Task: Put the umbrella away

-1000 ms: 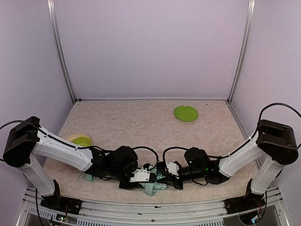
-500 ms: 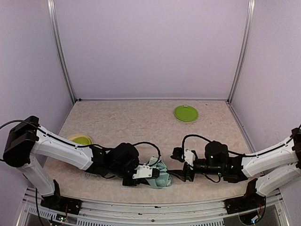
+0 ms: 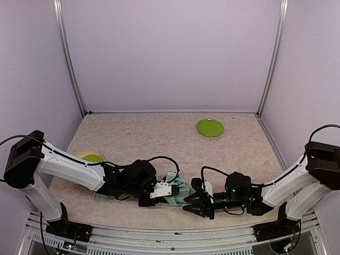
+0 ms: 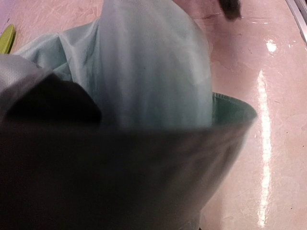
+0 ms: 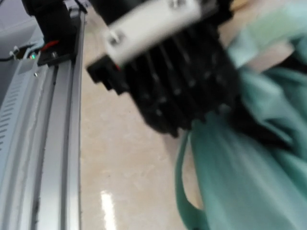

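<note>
Blurred umbrella [image 4: 153,72], cropped in both wrist views, folds indistinct

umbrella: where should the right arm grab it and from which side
Probably the loose mint folds at its right end, coming in low from the right: the left gripper pinches the other side of the umbrella, and the folds bunch toward the right gripper.

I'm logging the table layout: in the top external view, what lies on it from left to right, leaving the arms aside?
yellow-green bowl → umbrella → green plate
</note>
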Robot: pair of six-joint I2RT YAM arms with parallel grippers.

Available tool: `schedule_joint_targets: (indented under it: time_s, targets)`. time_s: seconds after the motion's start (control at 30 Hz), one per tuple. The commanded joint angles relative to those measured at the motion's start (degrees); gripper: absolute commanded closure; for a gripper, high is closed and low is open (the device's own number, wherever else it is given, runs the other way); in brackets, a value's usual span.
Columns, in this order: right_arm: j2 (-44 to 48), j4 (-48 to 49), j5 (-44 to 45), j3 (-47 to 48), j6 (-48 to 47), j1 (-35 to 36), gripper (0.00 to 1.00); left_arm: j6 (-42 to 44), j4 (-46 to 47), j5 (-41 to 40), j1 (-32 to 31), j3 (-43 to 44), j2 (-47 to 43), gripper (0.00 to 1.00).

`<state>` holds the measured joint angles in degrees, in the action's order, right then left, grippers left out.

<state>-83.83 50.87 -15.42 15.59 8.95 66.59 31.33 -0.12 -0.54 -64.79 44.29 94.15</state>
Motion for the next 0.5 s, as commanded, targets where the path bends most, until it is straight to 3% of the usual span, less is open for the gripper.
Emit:
schedule_joint_targets:
  time_s: [0.0,0.2,0.37,0.47]
  targets:
    - [-8.28,8.56,-0.60,4.40,0.64,0.56,0.63,-0.79,-1.88,-2.21,0.55,-0.68,0.81,1.00]
    - [-14.97,10.47,1.57,8.69,-0.29,0.58,0.48,-0.60,-1.64,-1.79,0.56,-0.74,0.67,1.00]
    - [-20.90,12.41,-1.76,9.75,-0.21,0.56,0.51,-1.21,-1.56,-1.85,0.72,-0.53,0.21,1.00]
    - [-23.11,13.61,-3.39,9.80,0.45,0.56,0.62,-1.53,-1.25,-1.50,0.90,-0.52,-0.25,1.00]
